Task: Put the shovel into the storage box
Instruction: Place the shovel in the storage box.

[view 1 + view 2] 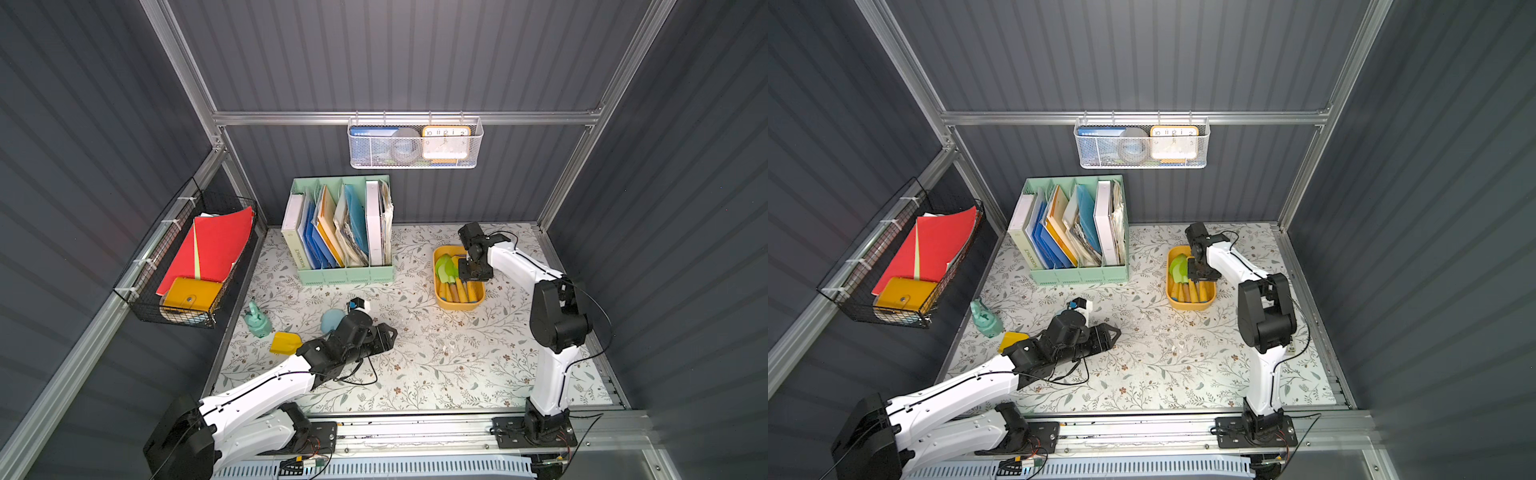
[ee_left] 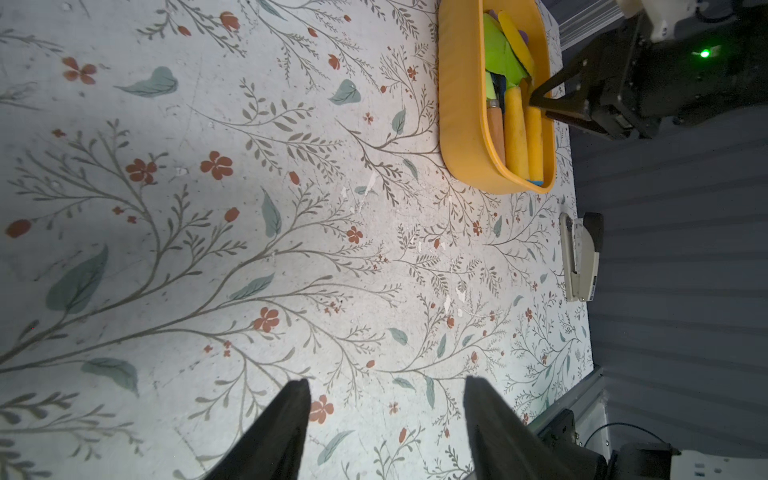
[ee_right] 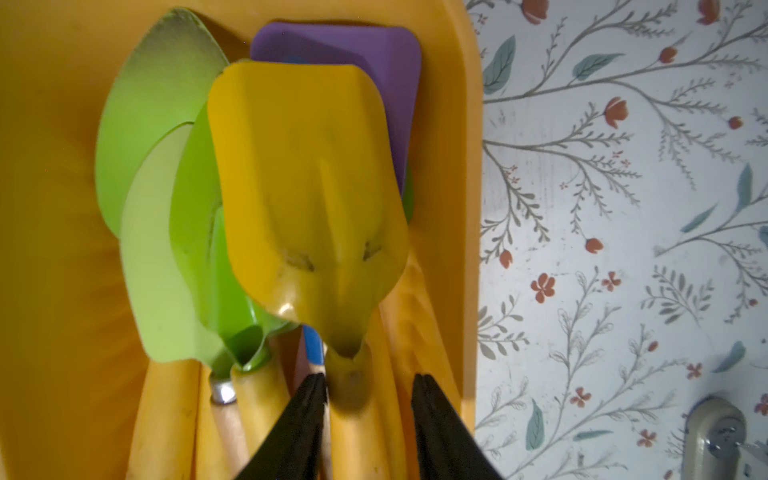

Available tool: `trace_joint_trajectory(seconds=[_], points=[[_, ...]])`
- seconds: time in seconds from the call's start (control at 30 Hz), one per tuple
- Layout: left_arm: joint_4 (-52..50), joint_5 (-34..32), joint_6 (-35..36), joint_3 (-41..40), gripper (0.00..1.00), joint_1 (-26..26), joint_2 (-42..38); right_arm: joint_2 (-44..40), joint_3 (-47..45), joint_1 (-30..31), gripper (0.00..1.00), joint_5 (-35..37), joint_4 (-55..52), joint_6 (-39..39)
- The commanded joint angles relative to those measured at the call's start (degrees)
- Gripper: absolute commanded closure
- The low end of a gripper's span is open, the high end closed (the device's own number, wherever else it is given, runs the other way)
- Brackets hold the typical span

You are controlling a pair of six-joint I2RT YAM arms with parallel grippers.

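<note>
The box [image 1: 457, 306] is set near the back right corner of the worktop [image 1: 436, 374]. Several shovels are stacked inside it, blades toward the back edge: green ones [image 3: 158, 124], a purple one [image 3: 374, 54] and, on top, the yellow shovel [image 3: 307, 187]. The right gripper [image 3: 368, 380] is held over the box, its jaws parted on either side of the yellow shovel's handle; a gap is seen beside the handle, so nothing is clamped. The left gripper [image 2: 386, 384] is held low over the worktop's middle, jaws apart and empty. The file holder [image 1: 349, 276] at the back edge is filled with folders [image 1: 324, 237]. A clock [image 1: 446, 143] is kept in the mesh basket [image 1: 374, 156] on the rear rail. Red folders [image 1: 216, 245] are kept in the wire basket [image 1: 226, 297] on the side wall.
</note>
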Motion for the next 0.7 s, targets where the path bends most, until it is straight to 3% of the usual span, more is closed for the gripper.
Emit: trace_joint_trajectory(seconds=[0.0,0.27,0.67], points=[[-3.6,-2.9,-1.1,1.9,0.35,0.4,-1.2,-3.8,-1.2,0.5,0.59,-1.3,-0.7,1.2],[-8.9,-5.1,-3.3,2.6,0.35,1.8,-1.3,-11.1,-5.5,2.1,0.58,-5.0,0.9,2.7],[-18.3,-7.7,-7.7,3.3,0.35,7.7,-3.6,-23.8,-16.0,5.4,0.56,-12.8,5.8,6.9]])
